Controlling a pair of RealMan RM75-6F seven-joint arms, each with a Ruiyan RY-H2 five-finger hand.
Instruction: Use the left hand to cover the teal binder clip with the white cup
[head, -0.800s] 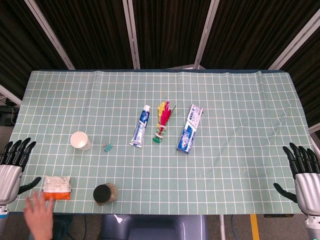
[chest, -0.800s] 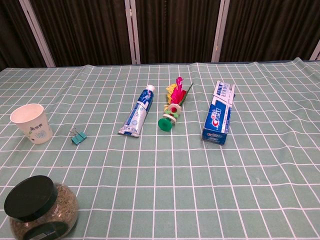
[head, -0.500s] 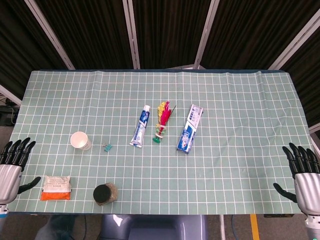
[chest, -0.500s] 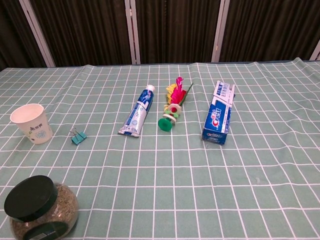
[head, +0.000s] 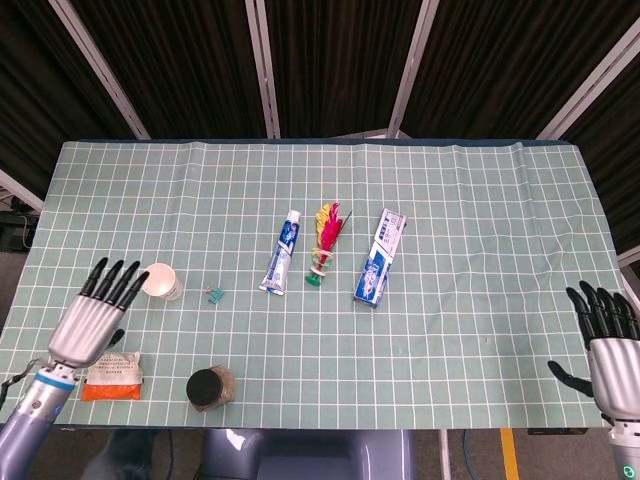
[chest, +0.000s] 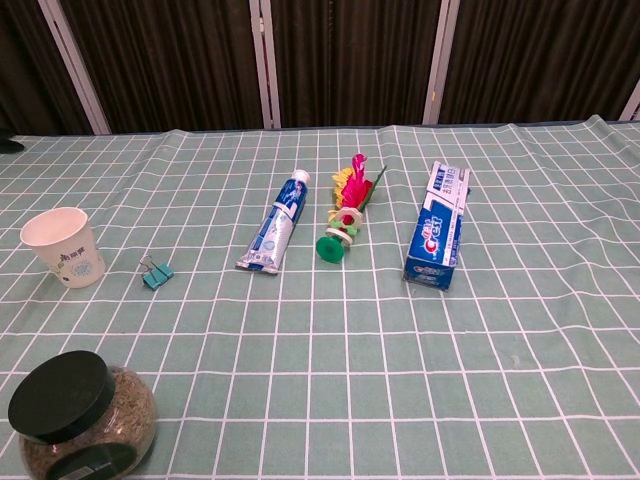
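The white cup (head: 161, 282) (chest: 63, 247) stands upright on the left of the table. The teal binder clip (head: 214, 295) (chest: 155, 273) lies just to its right, apart from it. My left hand (head: 95, 315) hovers open, fingers spread, with its fingertips close beside the cup's left side; it holds nothing and the chest view shows only a fingertip of it. My right hand (head: 610, 345) is open at the table's right front corner, far from both objects.
An orange-and-white packet (head: 113, 374) and a black-lidded jar (head: 209, 388) (chest: 78, 418) sit near the front edge by my left hand. A toothpaste tube (head: 281, 252), a feathered shuttlecock (head: 323, 242) and a toothpaste box (head: 379, 256) lie mid-table.
My left hand has left the table's left front corner and moved down, forward and right, up to the cup. A person's hand seen earlier at the front left is gone.
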